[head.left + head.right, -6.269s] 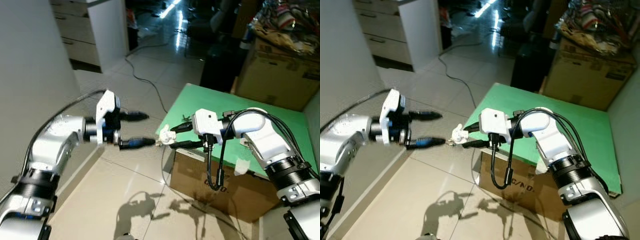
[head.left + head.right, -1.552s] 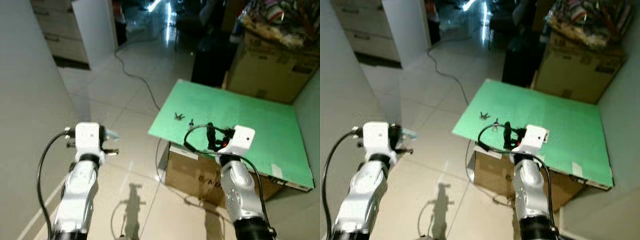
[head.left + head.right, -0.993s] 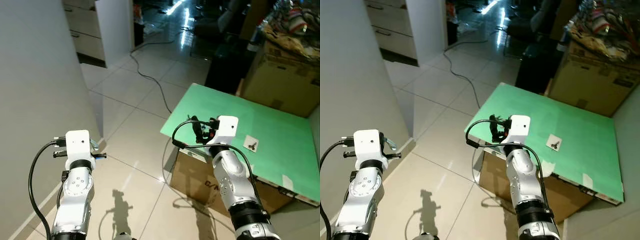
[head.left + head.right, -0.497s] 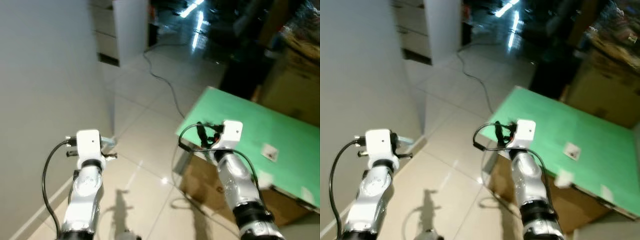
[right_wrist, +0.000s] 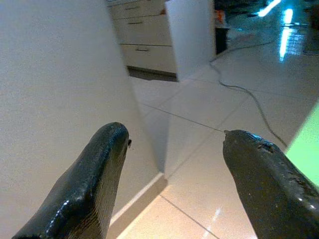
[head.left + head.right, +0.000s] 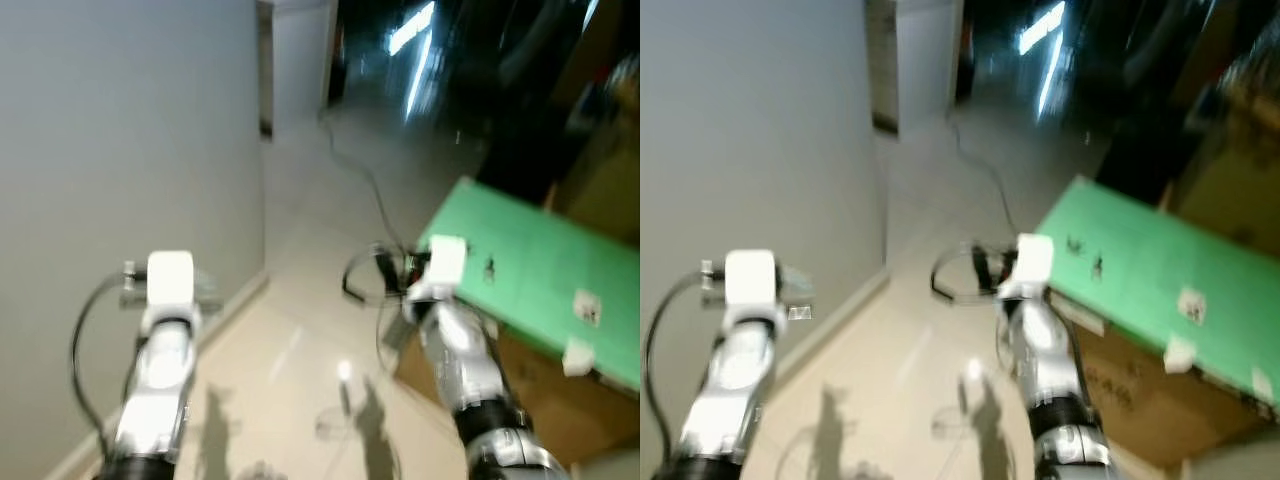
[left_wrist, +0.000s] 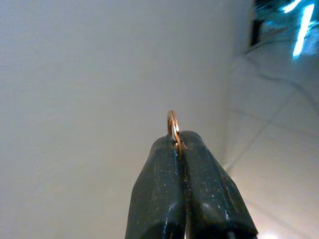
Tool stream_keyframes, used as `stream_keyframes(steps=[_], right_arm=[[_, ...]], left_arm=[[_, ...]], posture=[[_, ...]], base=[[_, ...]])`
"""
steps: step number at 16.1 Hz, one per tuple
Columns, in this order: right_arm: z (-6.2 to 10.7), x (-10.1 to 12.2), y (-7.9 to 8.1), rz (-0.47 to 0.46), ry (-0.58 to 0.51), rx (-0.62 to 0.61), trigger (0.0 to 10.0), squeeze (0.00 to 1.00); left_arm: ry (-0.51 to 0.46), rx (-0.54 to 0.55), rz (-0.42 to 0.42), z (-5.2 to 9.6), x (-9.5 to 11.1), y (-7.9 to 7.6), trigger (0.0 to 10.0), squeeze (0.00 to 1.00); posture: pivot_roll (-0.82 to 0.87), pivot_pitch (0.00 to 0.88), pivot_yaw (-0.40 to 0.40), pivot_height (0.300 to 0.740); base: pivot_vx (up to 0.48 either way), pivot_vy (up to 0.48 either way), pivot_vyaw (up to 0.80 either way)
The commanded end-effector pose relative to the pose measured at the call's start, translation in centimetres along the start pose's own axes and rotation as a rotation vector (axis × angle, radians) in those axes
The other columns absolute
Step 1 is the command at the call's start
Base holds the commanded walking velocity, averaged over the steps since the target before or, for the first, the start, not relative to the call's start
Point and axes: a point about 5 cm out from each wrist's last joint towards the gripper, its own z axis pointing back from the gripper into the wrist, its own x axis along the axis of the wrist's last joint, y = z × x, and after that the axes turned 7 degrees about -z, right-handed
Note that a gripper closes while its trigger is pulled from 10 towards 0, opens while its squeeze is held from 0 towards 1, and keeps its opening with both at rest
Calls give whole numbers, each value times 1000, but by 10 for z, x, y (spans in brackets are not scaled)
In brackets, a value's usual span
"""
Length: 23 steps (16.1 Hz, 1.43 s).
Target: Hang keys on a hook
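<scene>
close against the grey wall [image 6: 100, 150], i've got the left gripper [image 7: 178, 144] pinched tight on the key ring [image 7: 173, 127], just the brass loop poking out past the fingertips. that's the keys for the job, and the wall sits right behind the ring in the left wrist view. right gripper [image 5: 172, 144] is spread wide w/ nothing in it, looking along the wall toward the white cabinet [image 5: 187, 30] further down the corridor.

risks as i read them: the hold is only on the edge of the ring, so any knock against the wall could twist it out of the pinch & drop it. also the fingertips cover most of the ring, so there's little free loop to slip over a hook; i'd prob need a careful angle or it just bumps off.

hard to make out: head views are smeared, so the green board [image 6: 540, 260] on its cardboard box [image 6: 545, 395] away from the wall and the cable [image 6: 370, 190] on the floor are soft shapes. can't find any hook on the wall. the keys themselves are hidden behind the left fingers, so can't say how many hang there. small dark bits on the board near the right arm, too blurred to id.
</scene>
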Motion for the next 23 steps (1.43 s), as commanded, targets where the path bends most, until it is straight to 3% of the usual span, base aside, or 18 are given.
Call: stream_keyframes(steps=[1, 6, 12, 13, 14, 15, 17, 18, 19, 23], right_arm=[[-2, 6, -4, -6, -17, -4, 10000, 341], [-4, 5, -5, 5, -1, 10, 10000, 392], [-1, -4, 1, 23, 27, 60, 10000, 443], [1, -9, -5, 57, 40, 0, 10000, 306], [3, -14, -9, 86, 60, -46, 10000, 0], [4, -14, -9, 92, 59, -35, 10000, 0], [5, -13, -8, 77, 40, -25, 10000, 220], [5, -13, -7, 73, 40, -29, 10000, 263], [4, -13, -6, 72, 37, -26, 10000, 369], [1, -10, -7, 69, 41, -22, 10000, 537]], left_arm=[[-2, -10, -3, -1, 2, -7, 10000, 0], [-8, -6, 20, -4, 7, -11, 10000, 0], [3, 7, 18, -8, 5, -7, 10000, 0], [-17, -1, -10, -9, 6, -5, 10000, 0], [-25, -14, -8, -10, 7, -6, 10000, 0], [-22, -20, 29, -10, 7, -7, 10000, 0], [-15, -17, 81, -11, 8, -8, 10000, 0], [-4, -7, 105, -12, 8, -8, 10000, 0], [-1, -5, 137, -12, 9, -10, 10000, 0], [13, -7, 136, -8, 7, -16, 10000, 0]], posture=[[89, 0, -17, 740], [89, 0, -16, 740], [92, 0, -13, 740], [90, 0, -13, 740], [87, 0, -11, 740], [82, 0, -8, 740], [76, 0, -8, 740], [75, 0, -8, 740], [76, 0, -10, 740], [79, 0, -30, 740]], base=[[0, -480, 400], [0, -478, 400], [0, 0, 400], [0, 0, 0], [0, 0, 0], [0, 0, 0], [152, 0, 597], [390, 0, 587], [454, 0, 575], [250, 0, 577]])
